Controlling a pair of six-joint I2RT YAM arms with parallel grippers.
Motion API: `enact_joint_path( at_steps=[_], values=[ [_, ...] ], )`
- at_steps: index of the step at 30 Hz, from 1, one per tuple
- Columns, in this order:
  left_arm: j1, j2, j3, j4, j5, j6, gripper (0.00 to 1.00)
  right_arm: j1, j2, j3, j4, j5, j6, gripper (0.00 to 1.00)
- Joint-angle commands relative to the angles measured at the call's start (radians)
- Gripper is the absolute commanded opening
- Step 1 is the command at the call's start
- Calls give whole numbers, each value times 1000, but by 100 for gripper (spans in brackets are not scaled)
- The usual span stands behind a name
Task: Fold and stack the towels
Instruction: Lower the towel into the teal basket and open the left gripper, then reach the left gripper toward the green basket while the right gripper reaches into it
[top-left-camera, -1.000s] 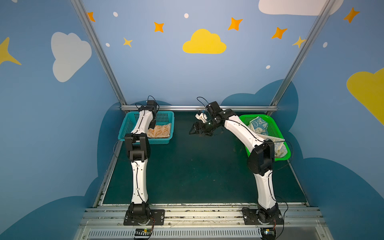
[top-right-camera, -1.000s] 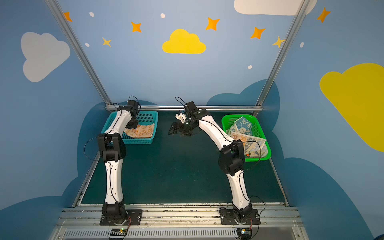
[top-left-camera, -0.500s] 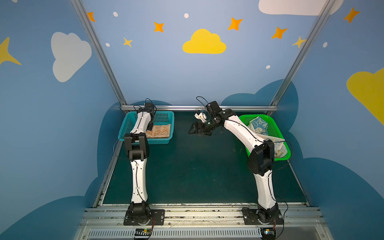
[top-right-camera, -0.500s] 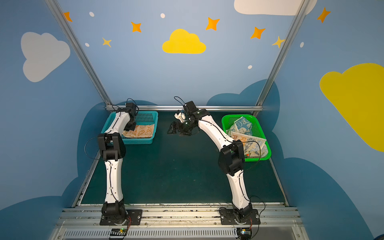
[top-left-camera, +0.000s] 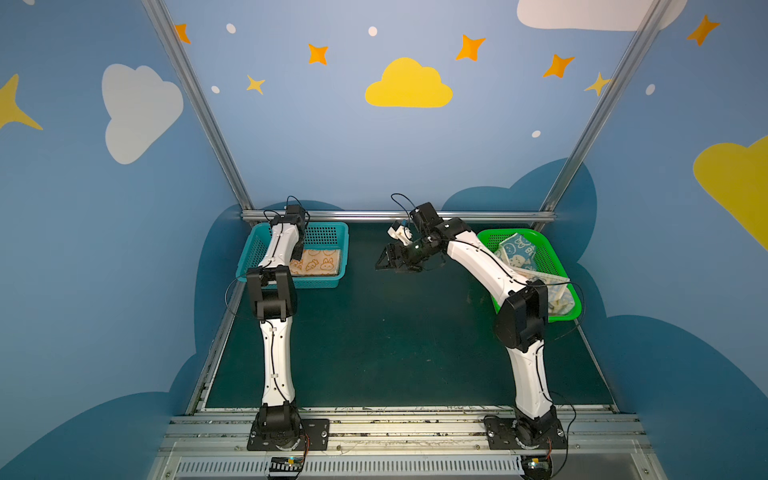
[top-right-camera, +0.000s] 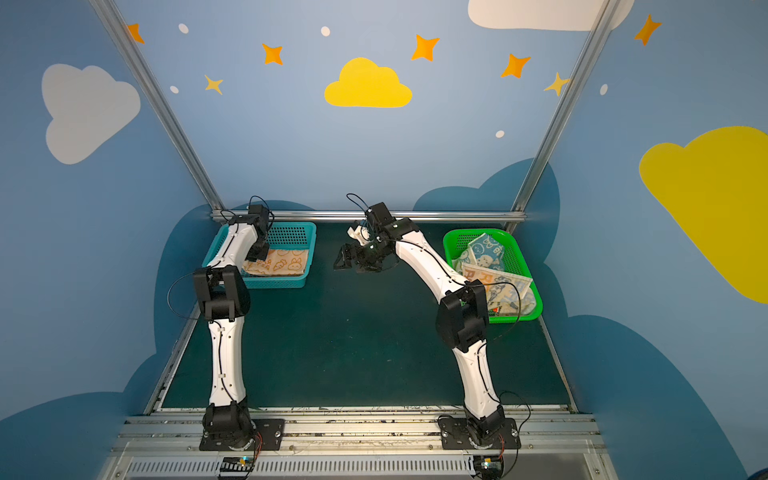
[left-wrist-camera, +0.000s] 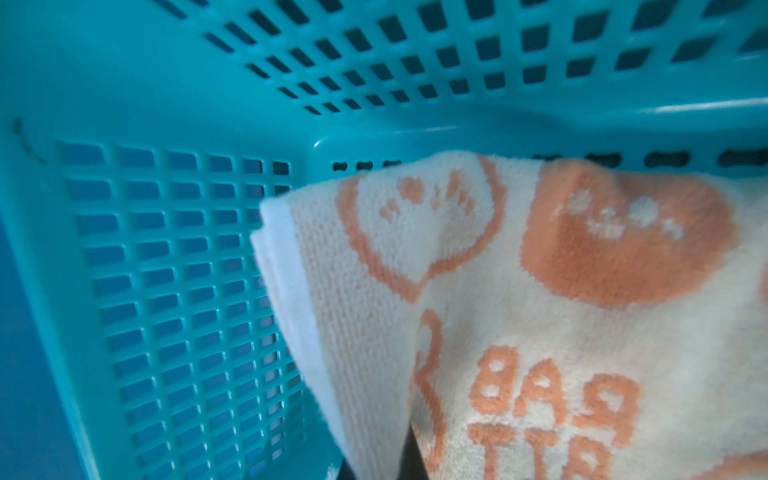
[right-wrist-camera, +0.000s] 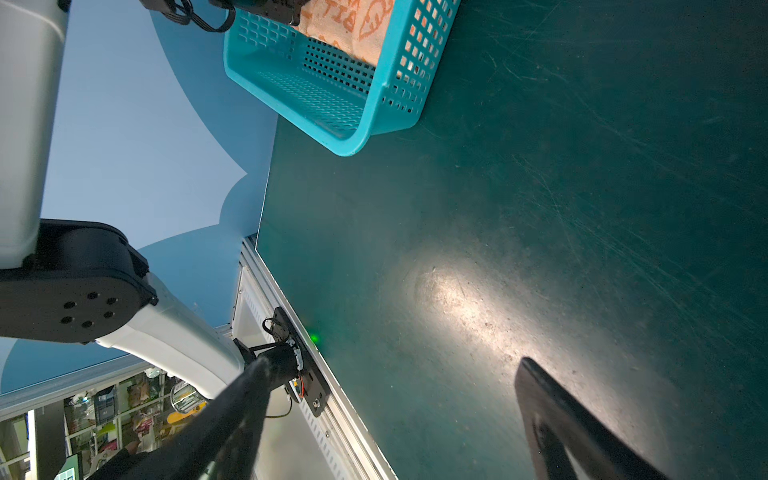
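Left gripper (top-left-camera: 296, 255) down in teal basket (top-left-camera: 328, 235), against folded orange-cream towel (top-left-camera: 318, 262) – can't tell if it's open or gripping. Right gripper (top-left-camera: 386, 262) spread wide, empty, above counter (top-left-camera: 374, 340). Blue-cream towel (top-left-camera: 515, 249) and striped towel (top-right-camera: 494, 282) – crumpled in green basket (top-left-camera: 490, 237).

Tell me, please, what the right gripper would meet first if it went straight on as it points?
Probably the green mat: the open right gripper tilts down toward it, with the teal basket further along that line. Depth is unclear, so the basket's near wall is possible instead.
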Motion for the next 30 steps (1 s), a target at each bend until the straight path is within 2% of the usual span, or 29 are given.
enact_joint_path(
  at_steps=[1,3,6,14,19,25,30],
  values=[
    [4,9,30,-29,-4,-28,33,7,5,33,-13,-8,-19,91],
    [3,4,33,-39,-9,-40,50,7,0,37,-17,-7,-19,91],
    [3,-25,34,-46,-13,-55,68,6,-14,41,-28,1,-20,91],
    [-21,-194,3,-35,-33,-74,99,-11,-77,40,-83,71,-31,91],
    [-109,-315,-55,18,-75,-45,99,-52,-150,9,-136,167,-20,91],
    [-340,-433,-158,193,-185,92,99,-168,-281,-126,-177,352,21,91],
    [-551,-457,-166,298,-223,178,99,-342,-412,-305,-175,453,66,91]
  ],
)
